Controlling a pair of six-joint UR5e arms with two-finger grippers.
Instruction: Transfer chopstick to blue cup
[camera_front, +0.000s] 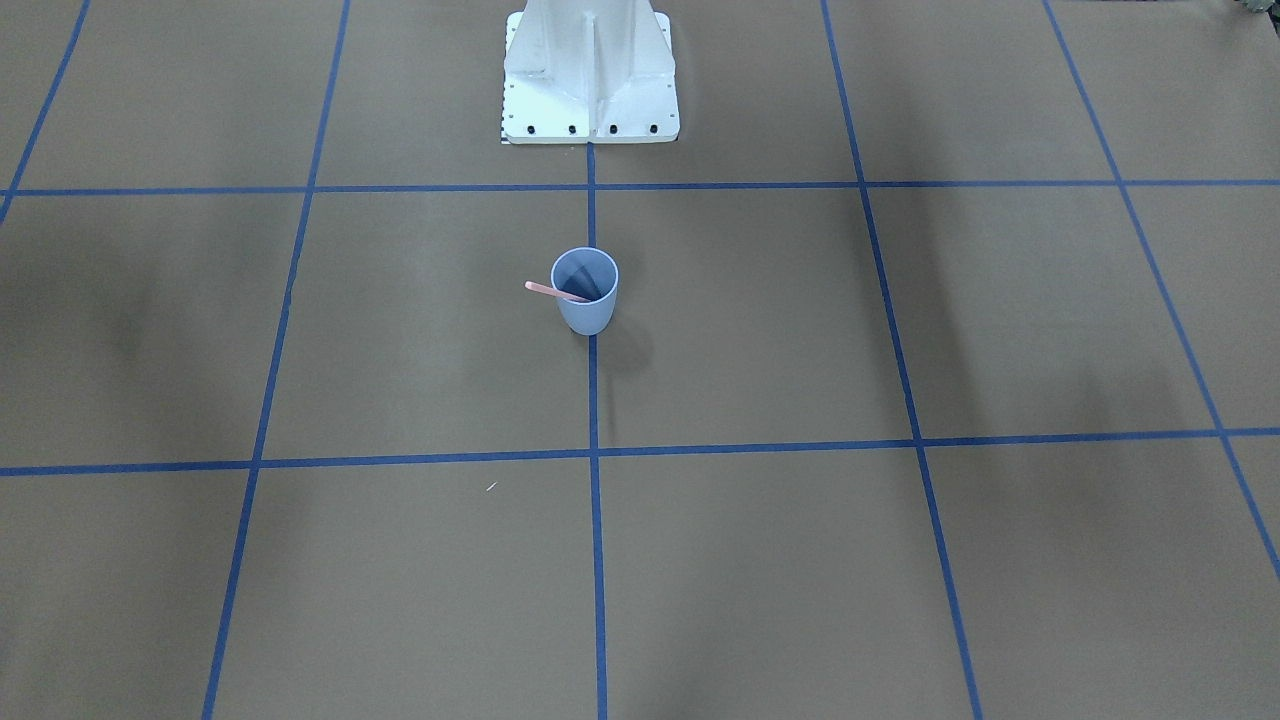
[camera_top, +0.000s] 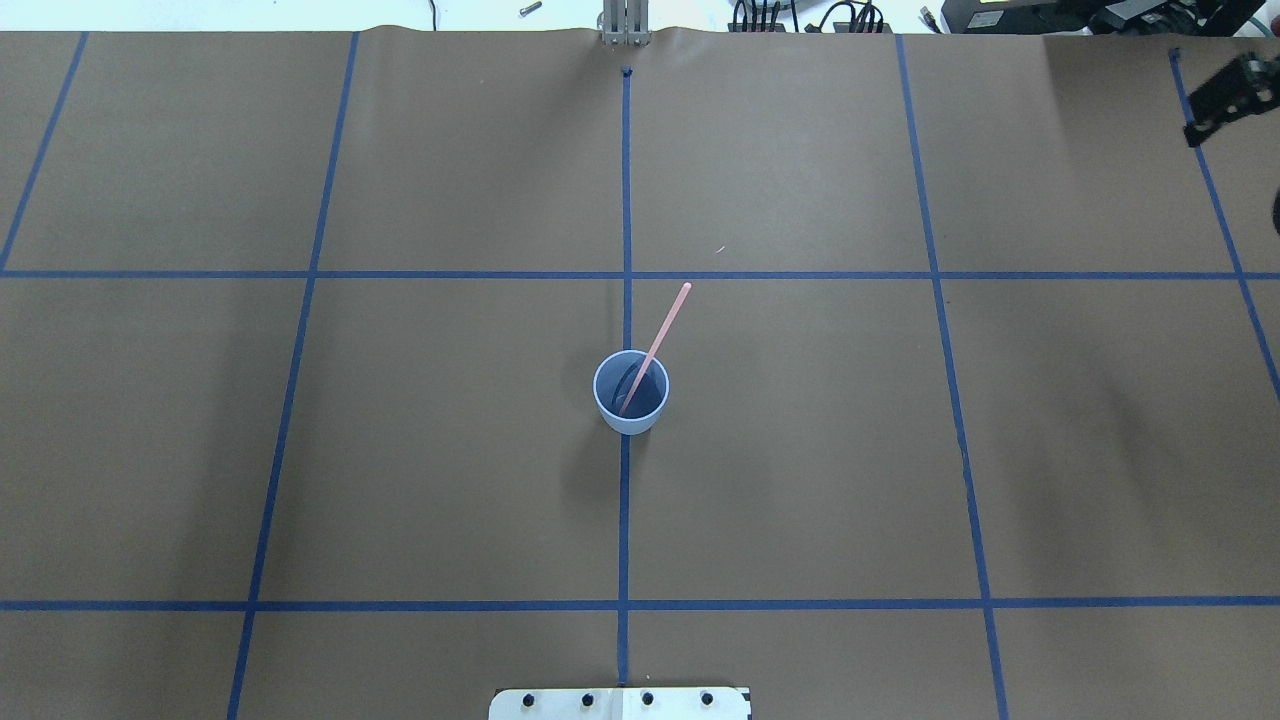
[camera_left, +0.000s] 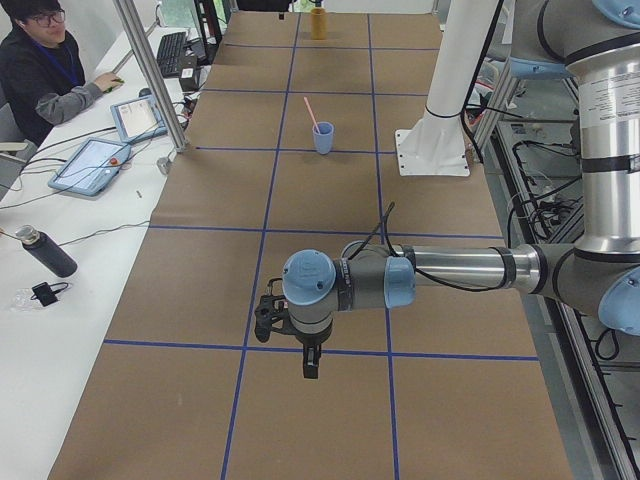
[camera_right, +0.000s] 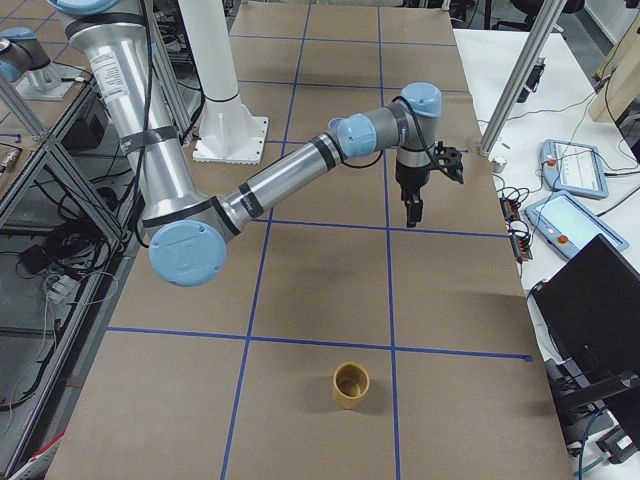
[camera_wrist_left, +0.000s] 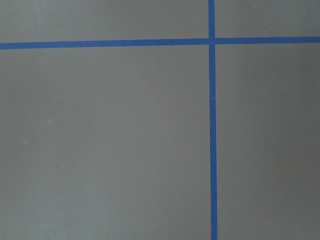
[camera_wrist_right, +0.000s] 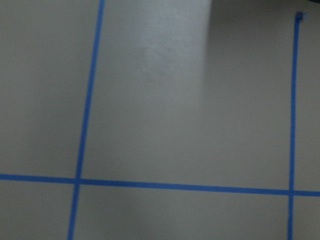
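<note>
The pale blue cup (camera_top: 631, 405) stands upright at the table's middle on a blue tape line. One pale pink chopstick (camera_top: 662, 330) stands slanted inside it and leans on the rim, its rounded end sticking out. Both also show in the front view, the cup (camera_front: 587, 310) and the chopstick (camera_front: 545, 289). The left gripper (camera_left: 311, 368) hangs over the table far from the cup. The right gripper (camera_right: 412, 212) hangs over the table's far right part. I cannot tell whether either is open or shut. Both wrist views show only bare table.
A yellow cup (camera_right: 351, 385) stands at the table's right end. The white robot base (camera_front: 590, 90) is bolted behind the blue cup. An operator (camera_left: 45, 70) sits at a side desk with tablets (camera_left: 90, 165). A dark part of the right arm's end (camera_top: 1228, 95) shows in the overhead view.
</note>
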